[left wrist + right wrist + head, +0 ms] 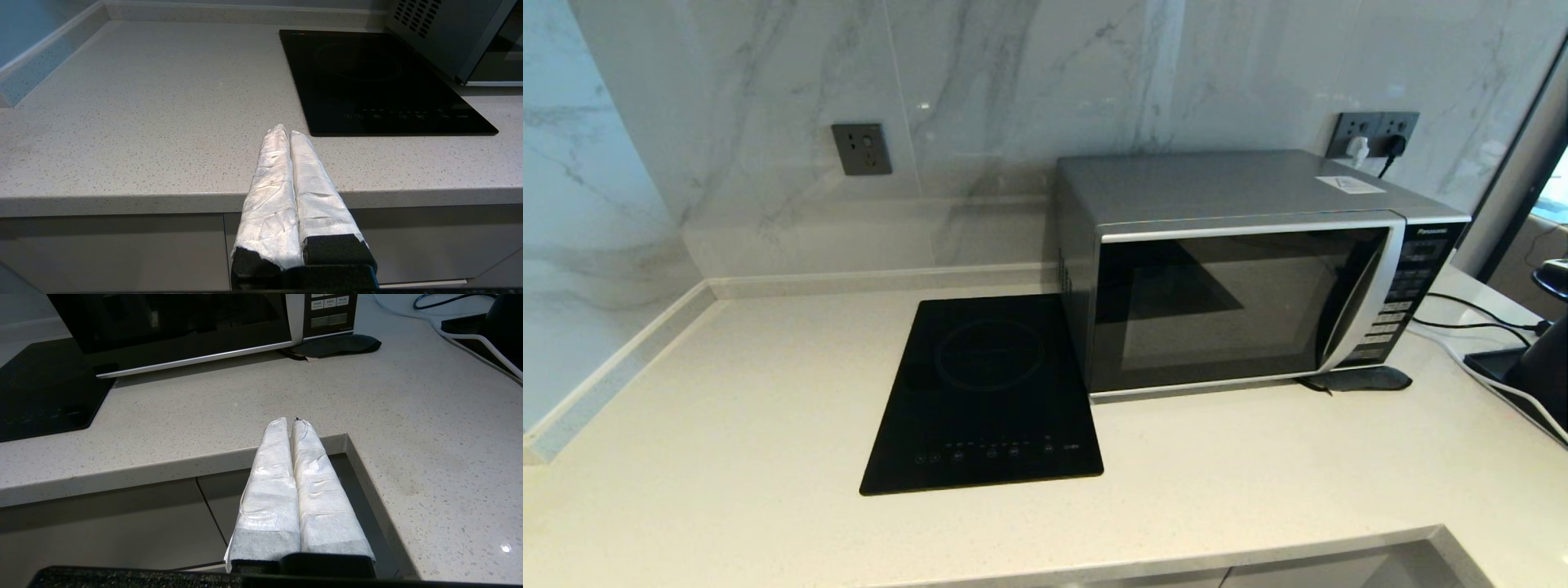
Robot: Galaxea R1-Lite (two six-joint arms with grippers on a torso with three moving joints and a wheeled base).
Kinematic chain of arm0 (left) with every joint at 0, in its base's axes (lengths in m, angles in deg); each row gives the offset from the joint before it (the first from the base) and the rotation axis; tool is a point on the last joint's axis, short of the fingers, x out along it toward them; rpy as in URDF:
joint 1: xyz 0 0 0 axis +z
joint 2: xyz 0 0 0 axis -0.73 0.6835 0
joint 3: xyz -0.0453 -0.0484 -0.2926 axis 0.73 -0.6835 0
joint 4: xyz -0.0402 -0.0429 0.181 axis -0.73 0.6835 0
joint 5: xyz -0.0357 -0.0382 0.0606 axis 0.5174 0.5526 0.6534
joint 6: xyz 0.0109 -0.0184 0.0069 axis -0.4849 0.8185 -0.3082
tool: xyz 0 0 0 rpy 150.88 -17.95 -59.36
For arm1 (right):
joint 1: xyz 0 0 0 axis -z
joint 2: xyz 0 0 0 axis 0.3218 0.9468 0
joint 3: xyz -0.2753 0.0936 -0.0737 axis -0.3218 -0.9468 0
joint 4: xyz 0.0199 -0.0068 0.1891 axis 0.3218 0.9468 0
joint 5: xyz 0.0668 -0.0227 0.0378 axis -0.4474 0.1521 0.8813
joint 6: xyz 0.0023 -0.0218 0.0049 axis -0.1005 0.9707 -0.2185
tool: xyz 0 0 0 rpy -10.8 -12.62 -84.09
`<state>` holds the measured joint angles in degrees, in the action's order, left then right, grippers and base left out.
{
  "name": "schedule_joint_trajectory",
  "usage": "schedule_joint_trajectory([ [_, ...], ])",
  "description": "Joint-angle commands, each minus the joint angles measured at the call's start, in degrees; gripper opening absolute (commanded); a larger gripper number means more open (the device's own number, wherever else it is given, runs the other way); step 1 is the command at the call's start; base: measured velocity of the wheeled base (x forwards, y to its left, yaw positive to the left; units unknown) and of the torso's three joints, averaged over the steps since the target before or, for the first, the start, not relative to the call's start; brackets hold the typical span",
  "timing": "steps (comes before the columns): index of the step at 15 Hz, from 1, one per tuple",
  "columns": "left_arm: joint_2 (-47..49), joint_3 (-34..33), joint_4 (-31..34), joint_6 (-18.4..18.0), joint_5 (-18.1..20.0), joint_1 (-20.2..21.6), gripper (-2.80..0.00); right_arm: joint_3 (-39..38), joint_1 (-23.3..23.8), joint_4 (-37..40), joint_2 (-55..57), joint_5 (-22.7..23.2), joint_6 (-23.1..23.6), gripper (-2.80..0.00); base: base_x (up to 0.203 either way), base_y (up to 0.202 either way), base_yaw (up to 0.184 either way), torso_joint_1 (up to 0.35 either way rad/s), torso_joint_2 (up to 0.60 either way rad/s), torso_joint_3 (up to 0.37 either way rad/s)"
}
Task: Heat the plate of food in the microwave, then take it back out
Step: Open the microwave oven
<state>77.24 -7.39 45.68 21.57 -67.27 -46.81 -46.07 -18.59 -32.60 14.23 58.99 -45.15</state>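
The silver microwave [1241,269] stands at the back right of the counter with its dark glass door closed; its side shows in the left wrist view [441,36] and its door in the right wrist view [179,326]. The plate of food is out of view in every frame. My left gripper [287,131] hovers at the counter's front edge, left of the hob, shut and empty. My right gripper [290,422] hangs over the front edge in front of the microwave, shut with nothing in it. Neither gripper shows in the head view.
A flat black induction hob [988,392] lies left of the microwave. A dark cloth pad [1360,379] sits under the microwave's right front corner. Cables [1478,322] and a black appliance [1543,359] crowd the right edge. The counter [727,408] steps in at the front right.
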Motion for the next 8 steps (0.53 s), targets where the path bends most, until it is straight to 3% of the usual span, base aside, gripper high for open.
schedule_joint_trajectory([
  [1, 0.1, 0.0, 0.0, 0.1, 0.0, 0.0, -2.8, -0.1, 0.0, 0.0, 0.1, 0.0, 0.0, -2.8, 0.0, 0.0, 0.0, 0.0, 0.0, 0.0],
  [8, 0.1, 0.0, 0.0, 0.1, 0.0, 0.0, -2.8, -0.1, 0.0, 0.1, 0.0, 0.0, 0.0, -2.8, 0.0, 0.0, 0.0, 0.0, 0.0, 0.0],
])
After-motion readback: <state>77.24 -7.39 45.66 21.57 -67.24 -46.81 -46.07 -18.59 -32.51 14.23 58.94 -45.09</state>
